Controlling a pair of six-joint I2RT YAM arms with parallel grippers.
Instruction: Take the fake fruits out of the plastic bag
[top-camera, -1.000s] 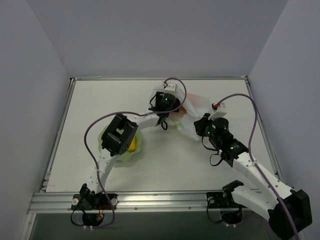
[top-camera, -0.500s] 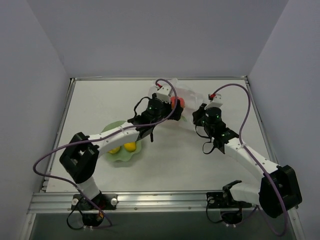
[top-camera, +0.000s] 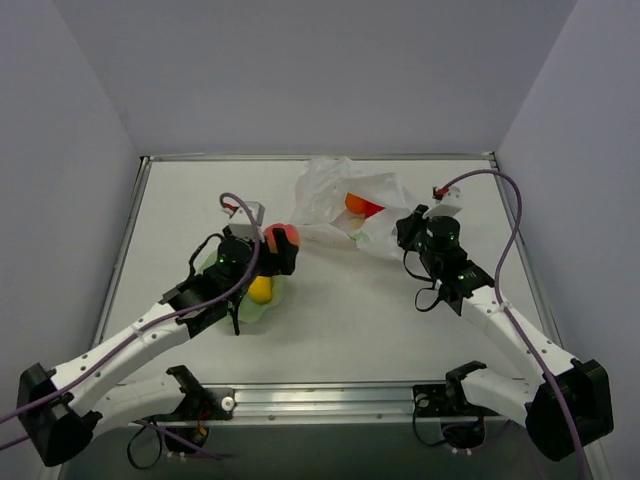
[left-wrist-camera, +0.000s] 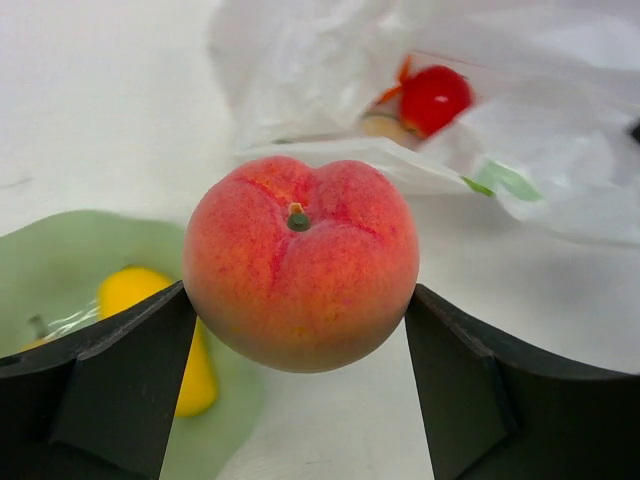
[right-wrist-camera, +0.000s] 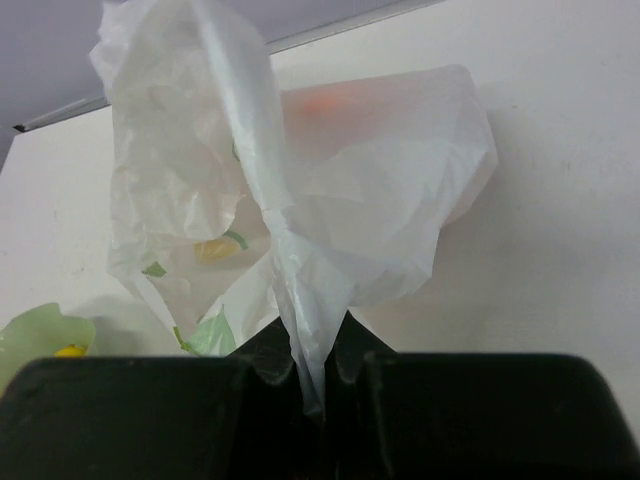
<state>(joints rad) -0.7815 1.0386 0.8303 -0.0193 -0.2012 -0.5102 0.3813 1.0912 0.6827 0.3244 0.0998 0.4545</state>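
My left gripper (top-camera: 275, 248) is shut on the peach-pink fruit (top-camera: 282, 237) and holds it above the right rim of the pale green bowl (top-camera: 228, 300). In the left wrist view the peach (left-wrist-camera: 300, 262) sits between both fingers (left-wrist-camera: 120, 370). Two yellow fruits lie in the bowl. The plastic bag (top-camera: 335, 190) lies at the back centre, with an orange and a red fruit (top-camera: 357, 205) showing at its mouth. My right gripper (top-camera: 407, 232) is shut on a bunched edge of the bag (right-wrist-camera: 340, 200) and holds it up.
The bowl also shows in the left wrist view (left-wrist-camera: 60, 250) with the yellow fruits (left-wrist-camera: 150, 300), and at the lower left of the right wrist view (right-wrist-camera: 40, 335). Grey walls enclose the table on three sides. A metal rail (top-camera: 300, 400) runs along the near edge.
My left arm has drawn back from the bag to the bowl's right rim, carrying the peach-pink fruit. My right gripper has kept its hold on the bag, which now stands more open.
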